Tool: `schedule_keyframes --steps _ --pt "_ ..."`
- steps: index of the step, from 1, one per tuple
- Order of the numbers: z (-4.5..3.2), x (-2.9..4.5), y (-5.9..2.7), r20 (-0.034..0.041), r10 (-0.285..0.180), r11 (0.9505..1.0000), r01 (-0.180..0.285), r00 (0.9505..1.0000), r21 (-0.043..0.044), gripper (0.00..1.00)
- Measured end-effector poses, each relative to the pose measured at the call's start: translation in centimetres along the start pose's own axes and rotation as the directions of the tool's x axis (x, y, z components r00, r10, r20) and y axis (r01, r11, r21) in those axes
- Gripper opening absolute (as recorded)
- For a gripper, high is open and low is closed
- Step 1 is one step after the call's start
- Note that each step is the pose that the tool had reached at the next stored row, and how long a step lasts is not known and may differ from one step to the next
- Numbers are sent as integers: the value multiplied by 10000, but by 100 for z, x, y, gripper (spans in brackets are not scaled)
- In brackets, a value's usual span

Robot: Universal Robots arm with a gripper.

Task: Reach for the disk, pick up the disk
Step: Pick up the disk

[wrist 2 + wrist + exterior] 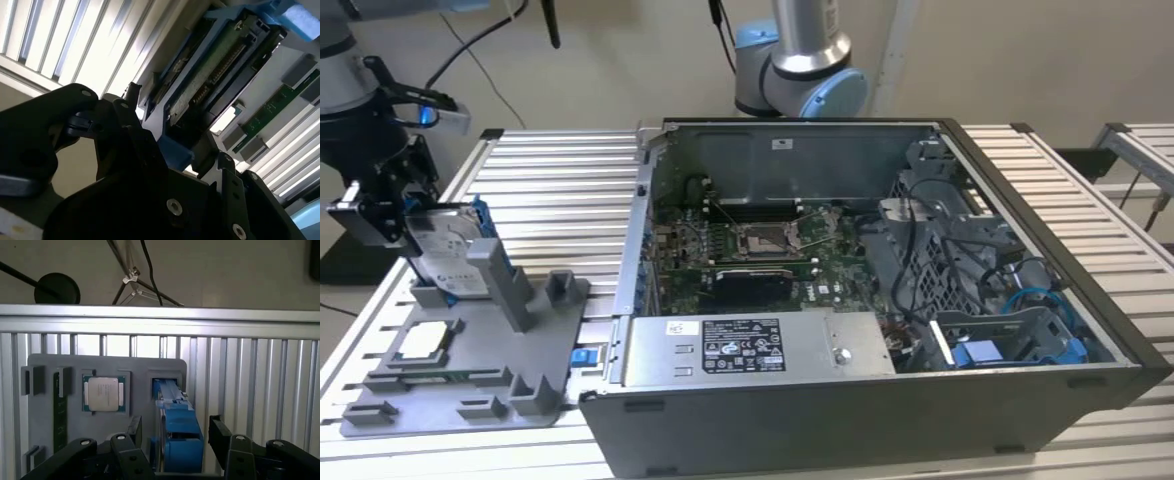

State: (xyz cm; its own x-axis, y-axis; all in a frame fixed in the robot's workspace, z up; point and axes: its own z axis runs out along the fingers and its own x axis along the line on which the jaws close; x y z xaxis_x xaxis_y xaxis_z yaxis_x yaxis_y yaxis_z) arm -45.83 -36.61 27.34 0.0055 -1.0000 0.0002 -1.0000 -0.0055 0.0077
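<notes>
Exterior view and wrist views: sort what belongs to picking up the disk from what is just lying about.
Job: disk, standing in the grey holder; gripper, jaws open astride it.
Lying about: square chip, open computer case, long grey box.

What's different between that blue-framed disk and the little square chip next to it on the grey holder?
The disk stands on edge in a slot; the chip lies flat in a recess. The disk is larger than the chip. The disk has a blue frame, the chip a green rim. The gripper straddles the disk, not the chip. Both sit on the grey holder.
</notes>
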Motion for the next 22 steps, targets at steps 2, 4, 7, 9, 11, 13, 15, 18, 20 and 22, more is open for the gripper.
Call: schedule_keyframes --steps 2,4,7,9,11,13,15,18,20,22 --pt "34 0 0 0 0 10000 0 10000 -1 100" --pt "64 0 0 0 0 10000 0 10000 0 100" --pt "101 0 -1 1 0 10000 0 10000 0 100" --pt "116 0 -1 -1 0 10000 0 10000 -3 100" --pt "119 0 0 -2 0 10000 0 10000 -6 100" --pt "128 0 -1 1 0 10000 0 10000 -2 100" --pt "129 0 0 0 0 10000 0 10000 -5 100" --pt "132 0 -1 2 0 10000 0 10000 -1 0" --pt "132 0 -1 2 0 10000 0 10000 0 0" --pt "132 0 -1 2 0 10000 0 10000 1 0"
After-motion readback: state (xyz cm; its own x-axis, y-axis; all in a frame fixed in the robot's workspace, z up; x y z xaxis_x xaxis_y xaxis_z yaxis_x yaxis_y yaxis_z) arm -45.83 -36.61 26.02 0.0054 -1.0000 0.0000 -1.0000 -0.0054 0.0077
